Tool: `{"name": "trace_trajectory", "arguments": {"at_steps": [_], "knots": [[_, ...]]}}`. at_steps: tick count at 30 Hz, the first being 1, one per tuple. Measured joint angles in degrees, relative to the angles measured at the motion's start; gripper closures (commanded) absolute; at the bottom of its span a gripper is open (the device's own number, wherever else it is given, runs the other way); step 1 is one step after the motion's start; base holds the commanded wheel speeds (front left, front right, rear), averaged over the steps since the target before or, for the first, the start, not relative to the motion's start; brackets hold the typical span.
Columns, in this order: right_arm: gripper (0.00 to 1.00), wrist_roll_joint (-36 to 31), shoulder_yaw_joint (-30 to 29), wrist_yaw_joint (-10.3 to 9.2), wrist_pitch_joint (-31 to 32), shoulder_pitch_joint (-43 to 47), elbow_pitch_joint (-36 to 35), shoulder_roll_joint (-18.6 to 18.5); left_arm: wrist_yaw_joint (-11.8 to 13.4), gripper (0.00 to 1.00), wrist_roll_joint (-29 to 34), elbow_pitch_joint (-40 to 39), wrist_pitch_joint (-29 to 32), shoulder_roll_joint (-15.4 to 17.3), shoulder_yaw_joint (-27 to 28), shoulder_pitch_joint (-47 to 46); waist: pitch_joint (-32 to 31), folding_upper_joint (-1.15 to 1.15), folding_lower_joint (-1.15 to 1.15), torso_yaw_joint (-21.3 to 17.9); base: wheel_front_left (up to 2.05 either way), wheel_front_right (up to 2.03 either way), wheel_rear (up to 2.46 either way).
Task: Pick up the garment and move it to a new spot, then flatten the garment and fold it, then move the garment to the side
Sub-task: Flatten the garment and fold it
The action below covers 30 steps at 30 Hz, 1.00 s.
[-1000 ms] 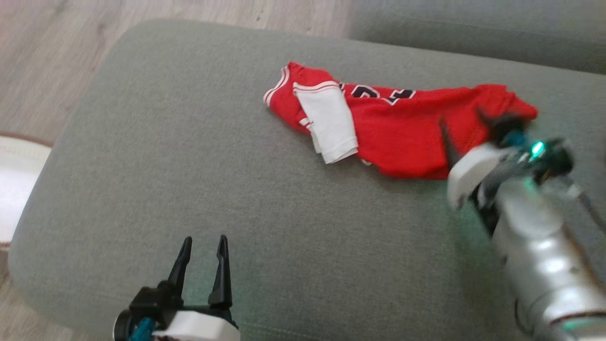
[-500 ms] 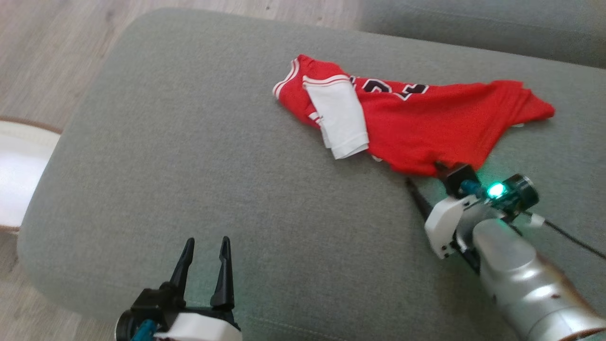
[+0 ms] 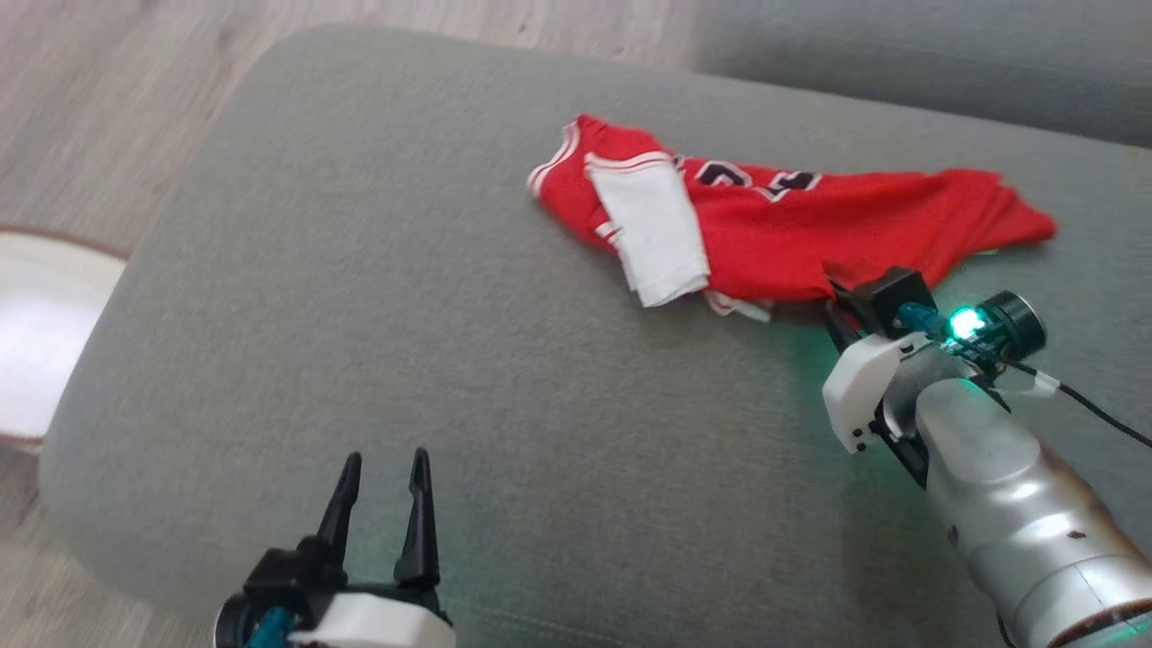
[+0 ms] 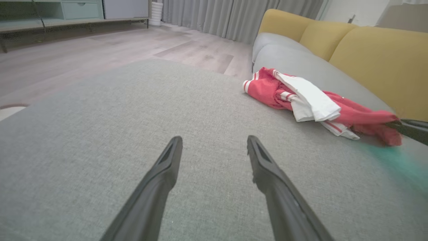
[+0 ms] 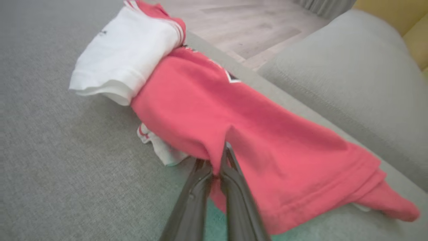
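The garment [image 3: 792,243] is a red jersey with white trim and a white sleeve folded over it, lying crumpled on the grey cushion [image 3: 405,315] at the back right. My right gripper [image 3: 832,301] is at the garment's near edge, shut on a pinch of red cloth. In the right wrist view the fingers [image 5: 200,187] come together on a raised fold of the garment [image 5: 217,113]. My left gripper [image 3: 382,468] stands open near the front edge with nothing in it, well left of the garment [image 4: 301,97]. Its fingers [image 4: 167,167] point over bare cushion.
A second grey seat [image 3: 900,54] lies behind the cushion, with yellow back cushions [image 4: 378,57] beyond it. Wooden floor [image 3: 108,90] runs at the left and back. A white round object [image 3: 27,342] sits on the floor at the left.
My right gripper came from the garment's far right end down to its near edge and shut on the cloth there. The head camera shifted a little. The left gripper stayed put.
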Motion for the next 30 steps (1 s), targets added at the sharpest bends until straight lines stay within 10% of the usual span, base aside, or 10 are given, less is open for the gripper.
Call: {"name": "trace_trajectory", "arguments": {"at_steps": [11, 19, 24, 26, 30], "knots": [[1.00, 6.4, 10.1, 0.00, 3.6, 9.0, -12.6, -5.3, 0.8, 0.00, -0.2, -0.5, 0.0, 0.8, 0.3, 5.8, -6.7, 0.00, -0.01, -7.7, 0.00, 0.00, 0.00], [1.00, 18.0, 18.0, 0.00, 26.9, 21.0, -43.7, -22.7, 1.1, 0.00, -0.1, -2.1, 0.1, 1.1, -0.2, 6.5, -8.3, 0.00, -0.02, -11.5, 0.00, 0.00, 0.00], [1.00, 19.4, 15.7, 0.00, 33.0, 24.0, -53.8, -25.1, 1.0, 0.00, -0.1, -2.2, 0.6, 1.2, -0.9, 6.2, -6.1, 0.00, 0.00, -9.7, 0.00, 0.00, 0.00], [0.00, 17.8, 13.3, 0.00, 32.9, 23.6, -53.9, -23.9, 0.9, 0.00, -0.1, -2.0, 0.6, 1.2, -1.2, 5.3, -4.7, 0.00, 0.00, -8.2, 0.00, 0.00, 0.00], [0.00, 15.3, 10.6, 0.00, 30.7, 23.0, -52.4, -20.1, 0.9, 0.00, -0.1, -1.7, 0.6, 1.1, -1.3, 4.2, -3.6, 0.00, 0.00, -7.0, 0.00, 0.00, 0.00]]}}
